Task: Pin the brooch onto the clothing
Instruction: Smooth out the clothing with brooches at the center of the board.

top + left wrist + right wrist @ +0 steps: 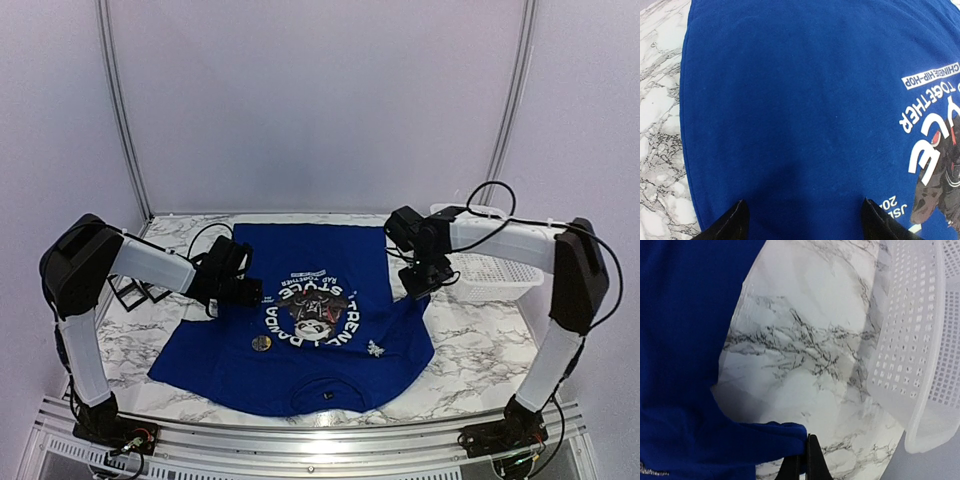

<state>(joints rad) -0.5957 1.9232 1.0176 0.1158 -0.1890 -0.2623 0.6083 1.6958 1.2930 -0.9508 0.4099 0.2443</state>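
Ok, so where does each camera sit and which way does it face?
Top external: above, behind the bases, facing down at T-shirt and table; left arm, right arm show.
Left wrist: on left arm, down at T-shirt's chest; open left pincer shows.
Right wrist: on right arm, down at table, basket; shut right pincer grips T-shirt.
Shared: basket, in top and right wrist.

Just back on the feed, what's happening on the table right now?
A blue T-shirt lies spread on the marble table. The left gripper hangs open over the shirt beside the print, holding nothing. The right gripper is shut at the edge of the sleeve on its side; whether it pinches fabric is unclear. A round badge and a small silvery brooch sit on the shirt, with neither gripper on them.
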